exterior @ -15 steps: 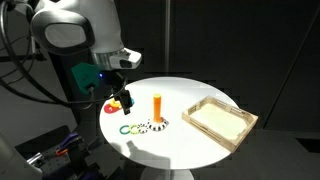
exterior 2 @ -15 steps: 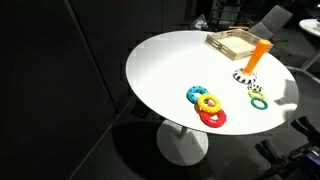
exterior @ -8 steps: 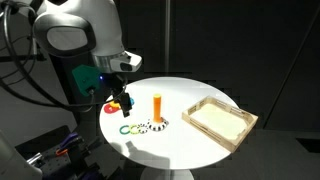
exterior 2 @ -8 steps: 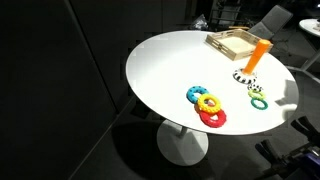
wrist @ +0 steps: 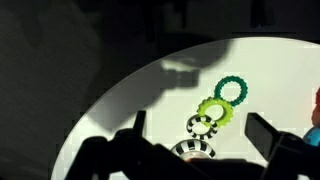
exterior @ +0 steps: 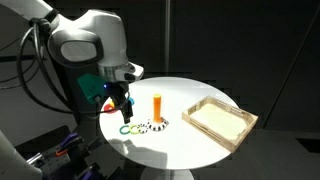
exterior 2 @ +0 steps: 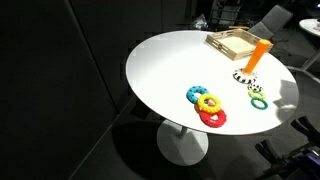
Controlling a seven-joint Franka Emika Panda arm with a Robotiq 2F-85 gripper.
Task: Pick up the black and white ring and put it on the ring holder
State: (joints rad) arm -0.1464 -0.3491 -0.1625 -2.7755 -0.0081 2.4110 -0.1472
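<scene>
A black and white striped ring lies flat on the white round table, in a row with a lime gear-shaped ring and a dark green ring. A second striped ring lies nearer, partly hidden by my gripper body. Both exterior views show the striped rings beside the upright orange ring holder. My gripper hangs open and empty above the table, just behind the row. In the wrist view its fingers straddle the striped ring from above.
A shallow wooden tray sits on the far side of the holder. A pile of red, yellow and blue rings lies near the table's edge, behind my gripper in an exterior view. The surroundings are dark.
The arm has lowered a little toward the table. The gripper has shifted slightly down toward the row of rings. The rings and holder have not moved.
</scene>
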